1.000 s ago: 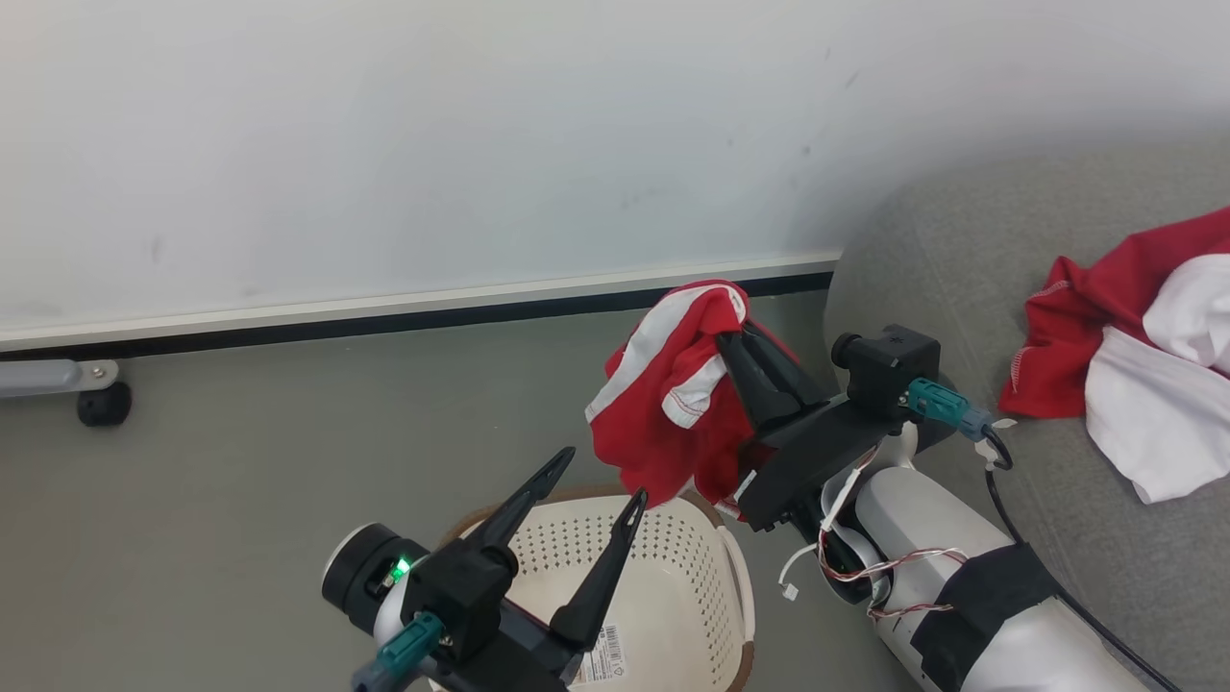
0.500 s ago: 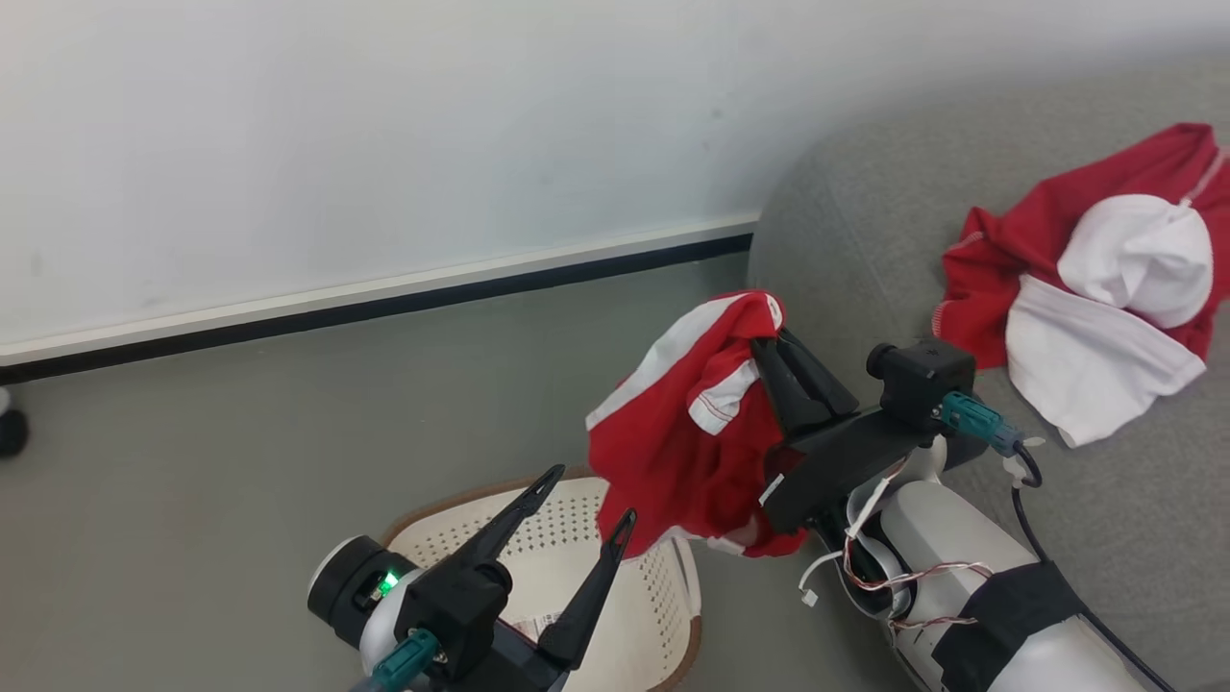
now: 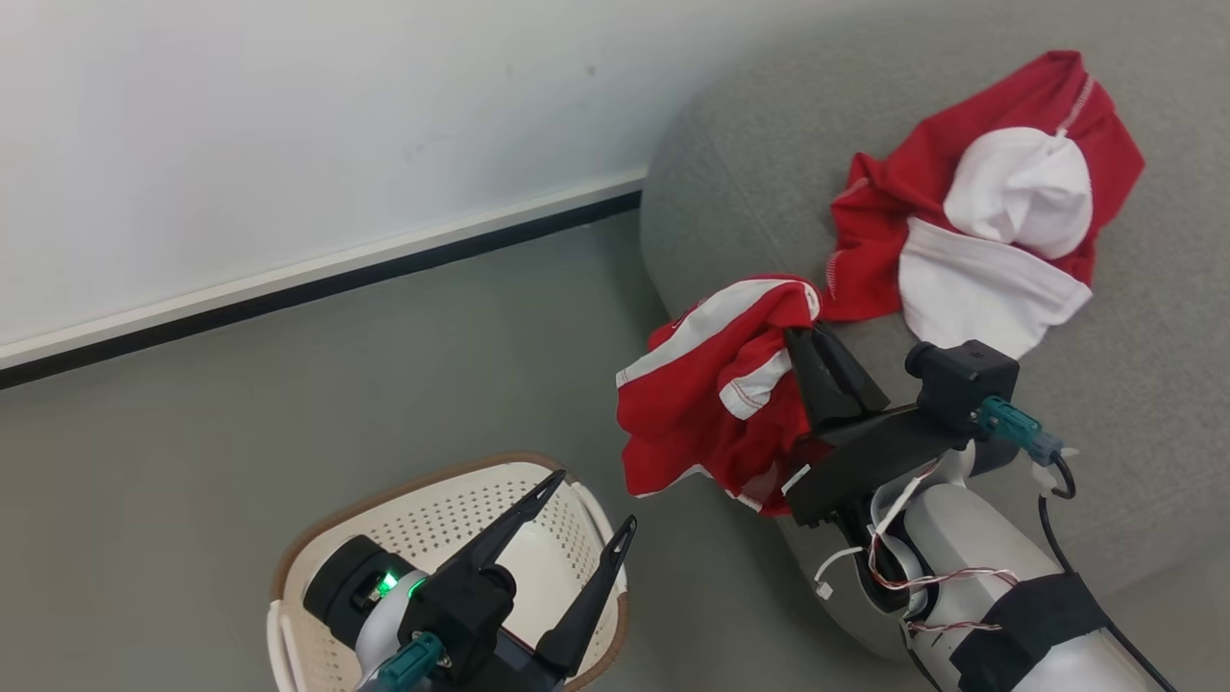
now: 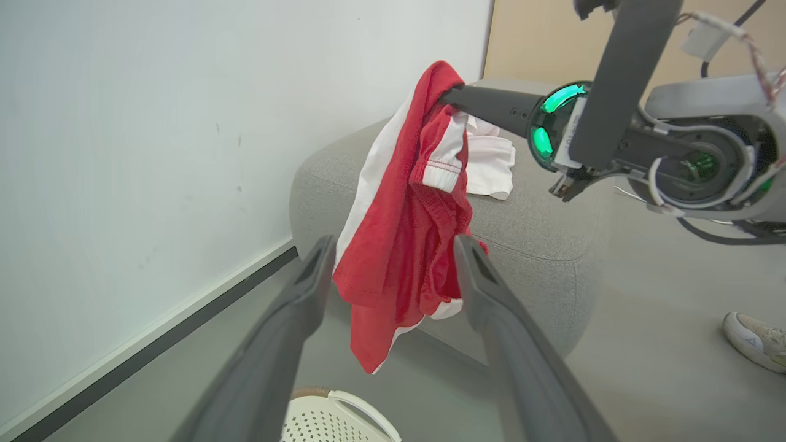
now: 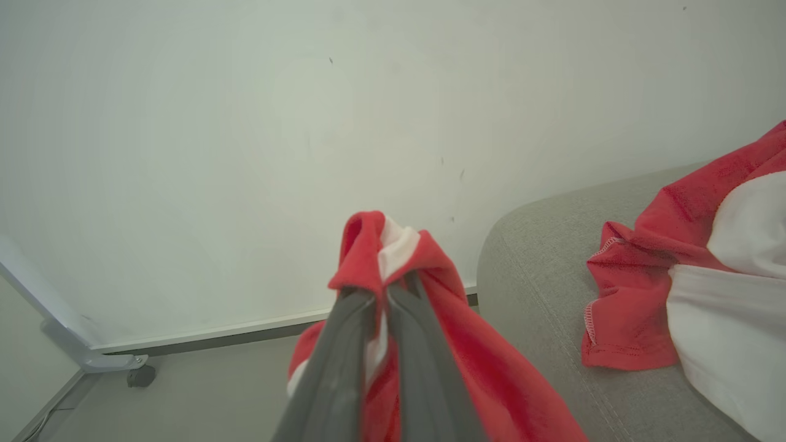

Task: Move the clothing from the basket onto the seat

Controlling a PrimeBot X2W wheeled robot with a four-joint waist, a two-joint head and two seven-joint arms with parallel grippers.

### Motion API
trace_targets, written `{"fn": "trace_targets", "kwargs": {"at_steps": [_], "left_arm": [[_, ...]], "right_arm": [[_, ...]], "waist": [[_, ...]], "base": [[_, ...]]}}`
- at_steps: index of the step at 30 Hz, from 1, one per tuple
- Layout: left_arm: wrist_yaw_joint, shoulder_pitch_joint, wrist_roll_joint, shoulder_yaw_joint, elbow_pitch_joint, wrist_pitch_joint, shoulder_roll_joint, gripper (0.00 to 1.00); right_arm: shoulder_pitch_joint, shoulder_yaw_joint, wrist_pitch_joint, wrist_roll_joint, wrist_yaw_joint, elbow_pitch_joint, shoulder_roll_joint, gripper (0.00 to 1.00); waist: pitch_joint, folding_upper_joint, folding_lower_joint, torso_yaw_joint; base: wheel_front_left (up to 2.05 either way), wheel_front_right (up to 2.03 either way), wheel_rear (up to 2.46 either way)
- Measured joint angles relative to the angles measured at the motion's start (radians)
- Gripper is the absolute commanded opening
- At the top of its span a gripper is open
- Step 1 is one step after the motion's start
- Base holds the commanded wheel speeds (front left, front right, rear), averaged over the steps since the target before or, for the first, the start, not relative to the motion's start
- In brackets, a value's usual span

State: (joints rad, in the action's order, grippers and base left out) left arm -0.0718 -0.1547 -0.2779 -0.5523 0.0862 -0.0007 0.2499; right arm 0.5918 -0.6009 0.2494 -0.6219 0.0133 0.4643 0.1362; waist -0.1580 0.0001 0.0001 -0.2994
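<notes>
**One garment (image 3: pixel 701 413) aloft, one heap (image 3: pixel 961 231) down on the seat (image 3: pixel 730 183)**

Head view: the red and white heap lies on the grey seat, so I count that share as done. My right tool (image 3: pixel 799 334) has its fingers pressed together on the red striped garment. It hangs at the seat's rounded near edge, partly over the floor (image 3: pixel 336 384). The basket (image 3: pixel 384 490) stands on the floor under my left tool (image 3: pixel 594 500), whose fingers are spread with nothing between them. What I see of the basket's inside is bare, but the arm hides part of it. I judge this to be the last piece, without being sure.

Left wrist view: the garment dangles from the right tool's tips, in front of the seat's side and above the basket rim. I cannot tell whether it brushes the seat. My left fingers frame it from nearer the camera, wide apart, and no cloth lies between them. A shoe (image 4: pixel 755 331) rests on the floor at the far side.

Right wrist view: both fingers pinch a bunched fold, and cloth spills down either side of them. The seat and heap sit to the right. What remains, I judge, is carrying the garment over the cushion and letting go.
</notes>
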Motion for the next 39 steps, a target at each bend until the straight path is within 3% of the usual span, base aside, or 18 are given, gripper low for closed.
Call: {"fn": "trace_targets", "kwargs": {"at_steps": [12,25,39], "left_arm": [[-0.009,-0.007,0.026,-0.010,0.019,0.027,0.018,1.00],[-0.018,-0.040,0.034,-0.026,0.039,0.055,0.028,1.00],[-0.026,-0.110,0.049,-0.033,0.086,0.087,0.050,1.00]], "right_arm": [[-0.043,0.084,0.000,0.007,0.030,-0.053,0.007,0.00],[-0.038,0.182,0.000,0.026,0.032,-0.087,0.017,0.00],[0.279,0.328,0.007,0.044,0.029,-0.058,0.107,0.00]], "waist": [[-0.047,0.0000,0.0000,-0.110],[-0.104,0.0000,-0.0001,-0.173],[-0.192,0.0001,0.0000,-0.172]], "base": [[0.00,0.00,0.00],[0.00,0.00,0.00],[0.00,0.00,0.00]]}}
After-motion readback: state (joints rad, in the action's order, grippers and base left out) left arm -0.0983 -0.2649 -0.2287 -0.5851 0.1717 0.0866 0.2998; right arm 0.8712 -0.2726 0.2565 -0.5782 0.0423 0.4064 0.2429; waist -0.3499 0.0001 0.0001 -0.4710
